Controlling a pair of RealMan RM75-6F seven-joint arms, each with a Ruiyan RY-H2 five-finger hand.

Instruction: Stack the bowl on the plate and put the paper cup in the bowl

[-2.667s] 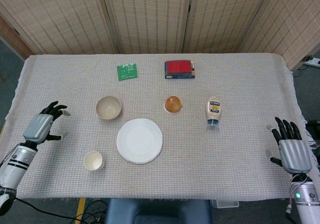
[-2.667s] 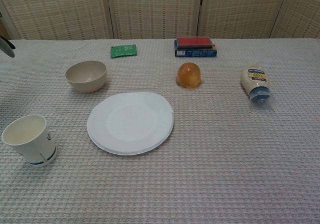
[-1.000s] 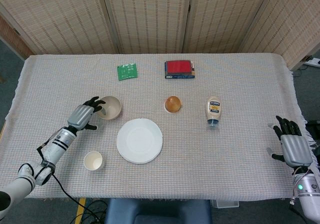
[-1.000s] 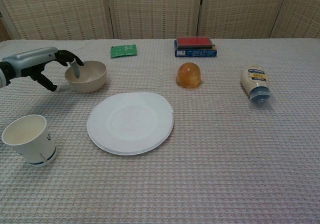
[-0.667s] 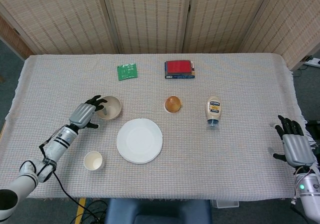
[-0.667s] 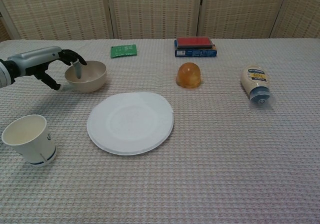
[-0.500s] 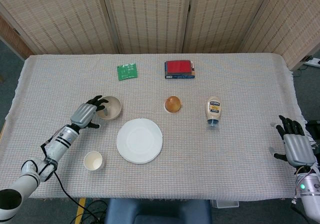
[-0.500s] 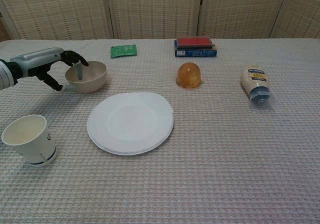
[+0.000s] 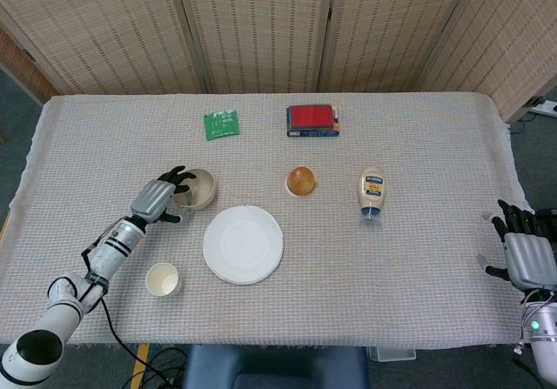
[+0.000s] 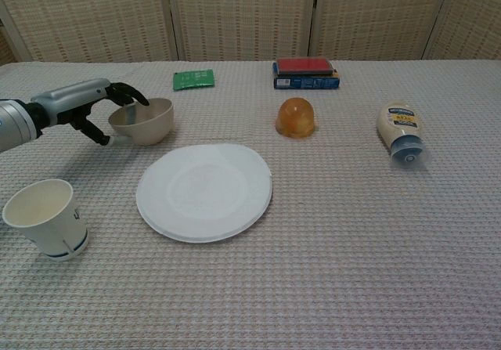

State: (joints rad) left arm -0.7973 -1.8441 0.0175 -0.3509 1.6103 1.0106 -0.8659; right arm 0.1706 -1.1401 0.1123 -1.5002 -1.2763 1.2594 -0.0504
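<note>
My left hand (image 9: 157, 197) (image 10: 92, 103) grips the near-left rim of the beige bowl (image 9: 198, 189) (image 10: 145, 120), fingers inside and thumb under the wall. The bowl is tilted a little on the cloth, just left of and behind the white plate (image 9: 243, 244) (image 10: 204, 191). The paper cup (image 9: 163, 279) (image 10: 45, 217) stands upright at the front left, apart from the hand. My right hand (image 9: 530, 258) hangs open past the table's right edge, holding nothing; the chest view does not show it.
An orange jelly-like dome (image 9: 301, 180) (image 10: 296, 117) and a lying mayonnaise bottle (image 9: 372, 192) (image 10: 401, 131) sit right of the plate. A green packet (image 9: 221, 124) (image 10: 192, 79) and a red-topped box (image 9: 312, 119) (image 10: 306, 73) lie at the back.
My left hand travelled from the table's left edge to the bowl, closed on its rim, then shifted it slightly right toward the plate. My right hand drifted outward to the right.
</note>
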